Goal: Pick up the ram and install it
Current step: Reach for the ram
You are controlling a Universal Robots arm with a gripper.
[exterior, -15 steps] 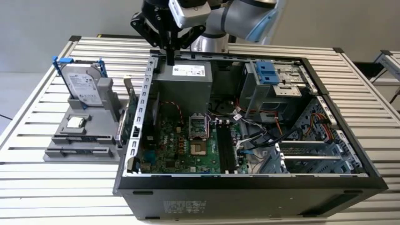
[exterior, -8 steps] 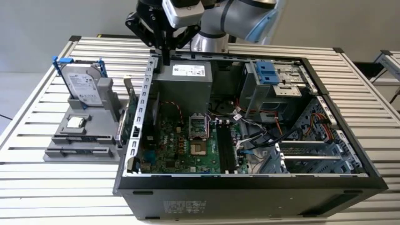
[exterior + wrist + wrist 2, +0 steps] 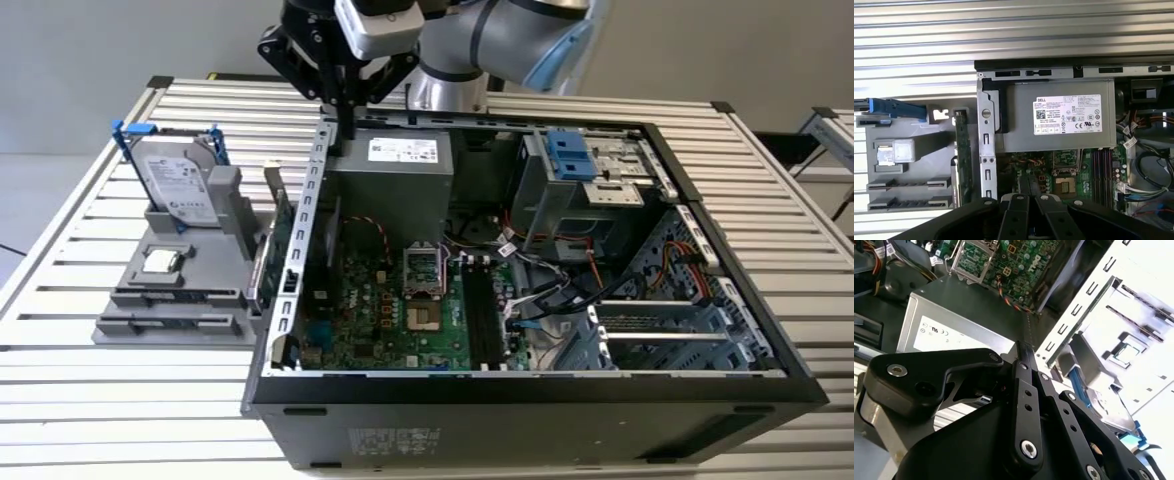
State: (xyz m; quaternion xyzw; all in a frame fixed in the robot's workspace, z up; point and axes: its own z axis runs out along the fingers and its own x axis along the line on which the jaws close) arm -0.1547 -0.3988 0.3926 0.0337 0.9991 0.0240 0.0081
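At the upper centre of the exterior view, the gripper (image 3: 344, 128) hangs over the rear corner of the open case (image 3: 561, 425), at the edge of the power supply (image 3: 400, 152). Its fingers are pressed together and grasp nothing. The ram (image 3: 280, 232) stands on edge in the grey holder (image 3: 174, 322) at the exterior view's left, in the low slots at the front and well apart from the gripper. The hard drive (image 3: 180, 182) and the processor (image 3: 163, 261) occupy the same holder. In the first wrist view, the ram (image 3: 962, 155) lies at the lower left.
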